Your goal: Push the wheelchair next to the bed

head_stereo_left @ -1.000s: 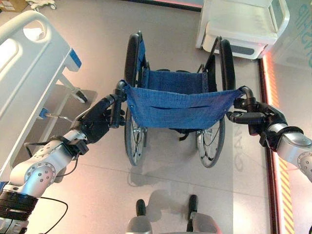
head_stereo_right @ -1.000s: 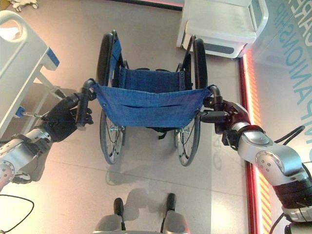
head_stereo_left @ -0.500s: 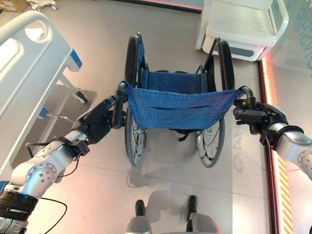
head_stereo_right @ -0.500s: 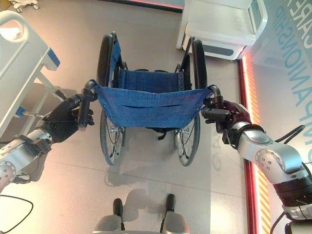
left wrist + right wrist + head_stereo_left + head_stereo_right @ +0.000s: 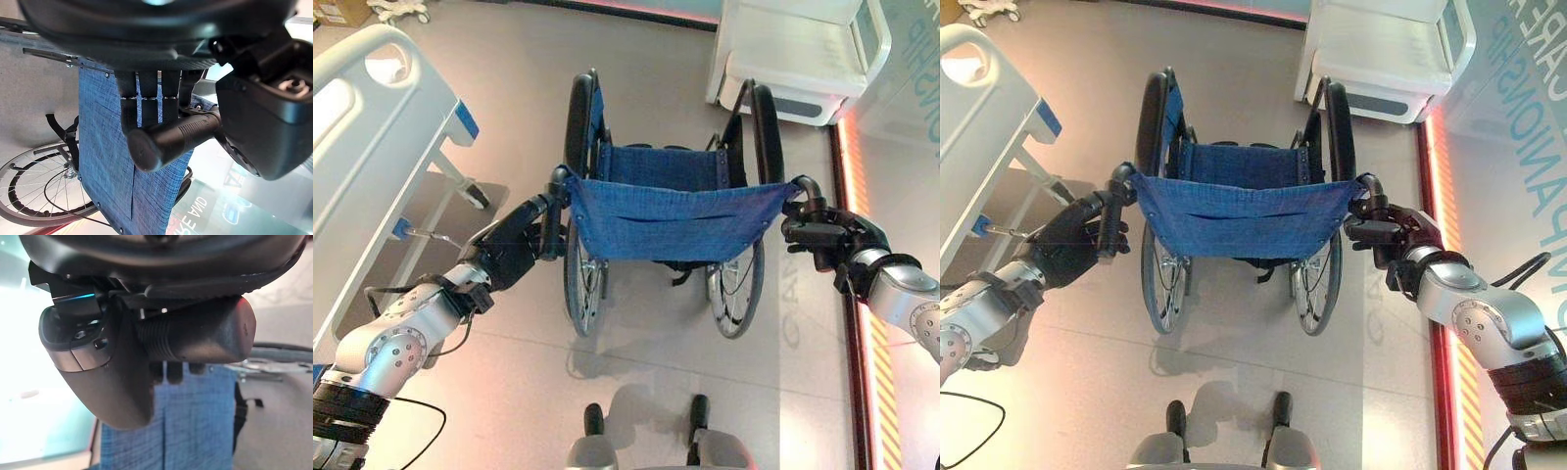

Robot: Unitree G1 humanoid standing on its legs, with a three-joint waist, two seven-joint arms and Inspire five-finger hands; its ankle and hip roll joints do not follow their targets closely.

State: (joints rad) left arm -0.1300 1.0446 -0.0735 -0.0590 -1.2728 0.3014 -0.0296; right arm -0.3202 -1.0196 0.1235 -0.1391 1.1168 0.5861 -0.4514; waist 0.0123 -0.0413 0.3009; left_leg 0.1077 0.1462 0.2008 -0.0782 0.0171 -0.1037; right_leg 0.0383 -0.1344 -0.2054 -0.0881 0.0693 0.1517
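1. Wheelchair [image 5: 671, 211] is standing on the floor [image 5: 519, 59], facing away, bed [image 5: 372, 157] near on its left
2. Left hand [image 5: 514, 250] is curling round the left grip [image 5: 171, 139]; right hand [image 5: 1386, 230] is clamping the right grip [image 5: 195, 340]
3. Step in hand: pushing; the next move likely calls for steering leftward to come alongside the bed
4. Against a second ago, the right hand's fingers are closing tighter; the chair is barely shifting

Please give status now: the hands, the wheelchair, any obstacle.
Left robot hand and right robot hand shut on wheelchair push handles. Bed at left. White cabinet ahead right.
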